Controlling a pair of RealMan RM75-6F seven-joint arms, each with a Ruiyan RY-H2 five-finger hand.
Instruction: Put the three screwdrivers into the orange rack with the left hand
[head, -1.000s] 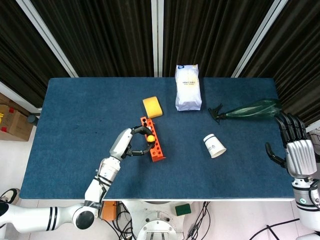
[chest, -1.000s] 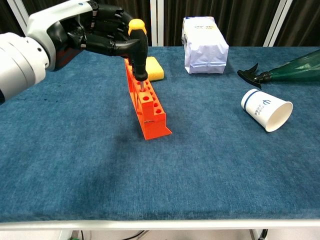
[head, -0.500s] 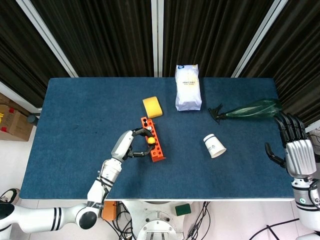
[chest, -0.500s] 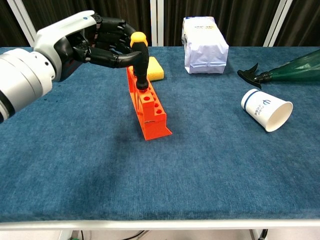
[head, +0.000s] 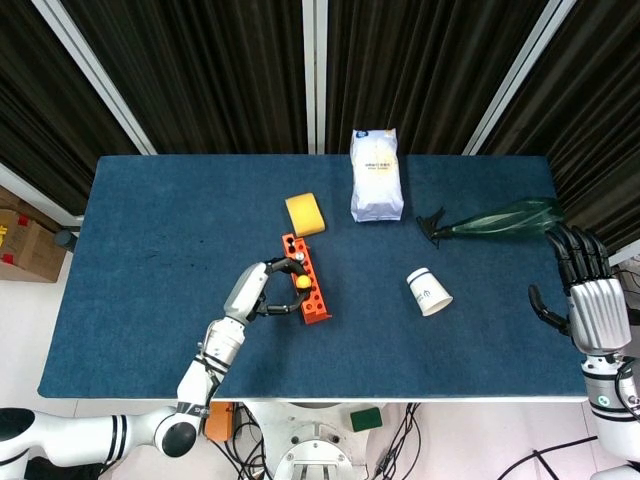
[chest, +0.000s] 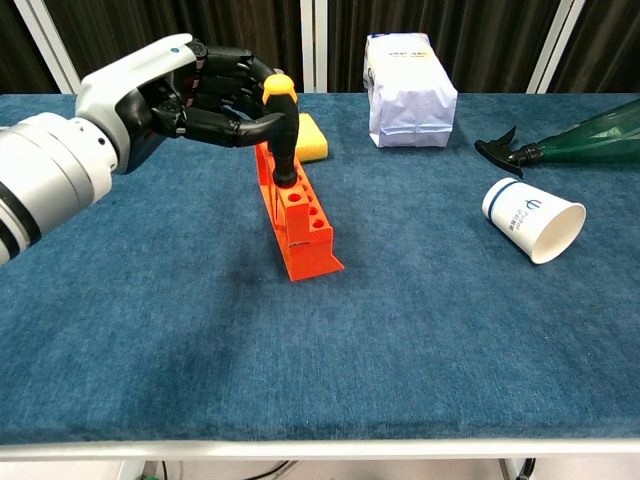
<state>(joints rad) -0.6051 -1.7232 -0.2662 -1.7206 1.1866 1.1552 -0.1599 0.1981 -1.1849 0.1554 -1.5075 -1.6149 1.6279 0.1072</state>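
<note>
With my left hand (chest: 205, 95) gripping the screwdriver (chest: 282, 128) upright in a rack (chest: 297, 215) hole, I'd press straight down until seated, then open the fingers gently.

Black pleated curtains (head: 200, 70) with white frame bars (head: 315, 75) back a blue-clothed table (head: 150, 250).

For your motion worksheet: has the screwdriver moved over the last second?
Yes. The screwdriver has sunk lower into the orange rack, its shaft now hidden; the left hand holds it.
</note>
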